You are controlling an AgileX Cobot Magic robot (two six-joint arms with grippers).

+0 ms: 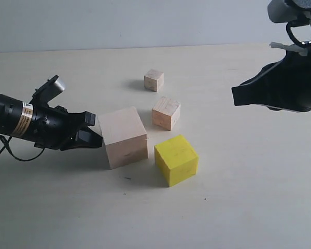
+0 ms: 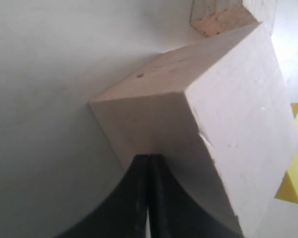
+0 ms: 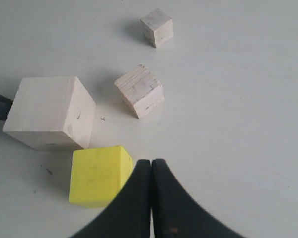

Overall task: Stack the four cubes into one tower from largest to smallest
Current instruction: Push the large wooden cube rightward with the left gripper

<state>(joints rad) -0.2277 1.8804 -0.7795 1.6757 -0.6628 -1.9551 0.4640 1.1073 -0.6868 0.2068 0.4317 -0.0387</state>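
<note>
Four cubes lie apart on the pale table. The large pale cube (image 1: 124, 137) (image 2: 203, 124) (image 3: 52, 113) sits left of centre. The yellow cube (image 1: 176, 160) (image 3: 99, 175) (image 2: 294, 173) is just to its right and nearer. A medium pale cube (image 1: 166, 112) (image 3: 139, 91) (image 2: 223, 15) lies behind them, and the small pale cube (image 1: 154, 80) (image 3: 157, 27) farthest back. My left gripper (image 1: 96, 137) (image 2: 149, 157) is shut, its tips against the large cube's left face. My right gripper (image 1: 234, 96) (image 3: 151, 162) is shut and empty, held in the air at the right.
The table (image 1: 249, 197) is bare to the front and right of the cubes. The table's far edge meets a grey wall (image 1: 145, 21) at the back. A black cable (image 1: 5, 150) hangs under the left arm.
</note>
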